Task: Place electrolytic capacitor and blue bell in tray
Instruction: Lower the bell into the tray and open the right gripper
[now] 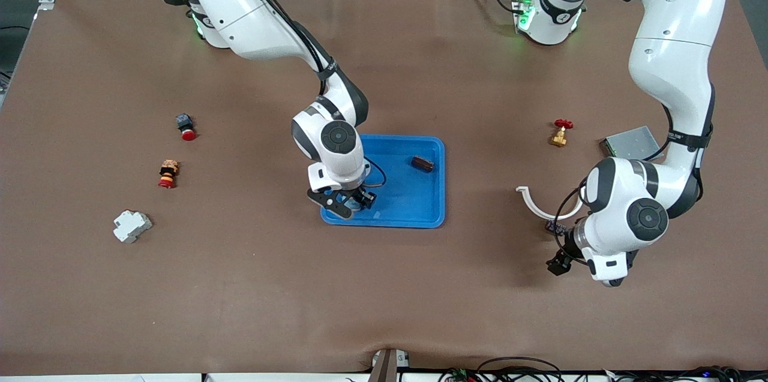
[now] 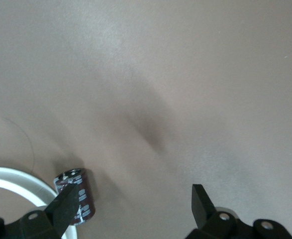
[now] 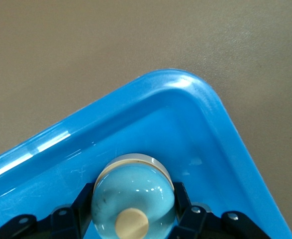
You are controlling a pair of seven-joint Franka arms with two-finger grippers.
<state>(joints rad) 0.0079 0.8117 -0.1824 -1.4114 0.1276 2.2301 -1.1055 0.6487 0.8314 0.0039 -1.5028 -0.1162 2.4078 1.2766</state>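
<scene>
My right gripper (image 1: 351, 202) is shut on the blue bell (image 3: 133, 194), a pale blue dome with a cream button and rim. It holds the bell low inside the blue tray (image 1: 414, 202), in the corner nearest the front camera at the right arm's end, and the tray's rim (image 3: 185, 114) curves round it. An electrolytic capacitor (image 2: 76, 196), maroon with white print, lies on the table (image 1: 555, 227). My left gripper (image 1: 561, 250) is open beside it; one of its fingers (image 2: 66, 204) is in front of the capacitor, and nothing is between the two.
A dark brown cylinder (image 1: 422, 163) lies in the tray. A white curved piece (image 1: 540, 205) lies next to the capacitor. A red-handled brass valve (image 1: 561, 133) and a grey metal box (image 1: 630, 142) lie farther back. Toward the right arm's end: red button (image 1: 186, 127), orange part (image 1: 168, 173), white block (image 1: 132, 226).
</scene>
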